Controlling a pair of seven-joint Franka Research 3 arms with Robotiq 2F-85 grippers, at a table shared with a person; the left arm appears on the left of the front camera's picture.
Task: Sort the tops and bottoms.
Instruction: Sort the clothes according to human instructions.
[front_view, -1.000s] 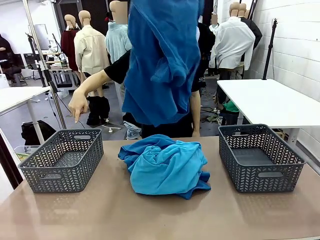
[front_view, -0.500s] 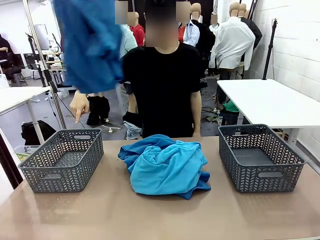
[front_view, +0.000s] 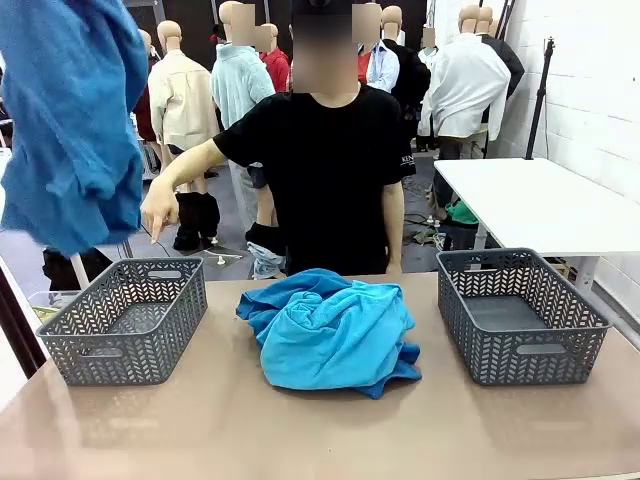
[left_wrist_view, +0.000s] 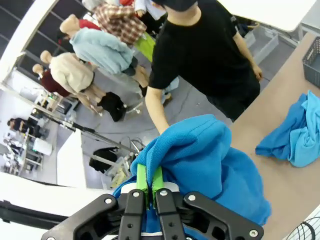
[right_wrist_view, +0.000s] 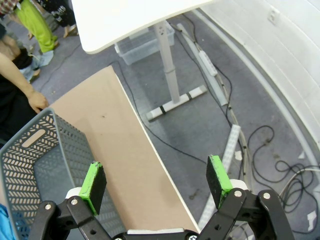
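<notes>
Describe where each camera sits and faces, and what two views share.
Front view: between the arms, facing the person across the table.
Left wrist view: looks down the left gripper, shut on a blue garment.
Right wrist view: looks down past the open right gripper at a basket.
Front and left wrist share the person.

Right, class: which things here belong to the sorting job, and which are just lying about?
Job: held blue garment; left gripper; blue garment pile; left grey basket; right grey basket.
Lying about: white side table; floor power strip.
</notes>
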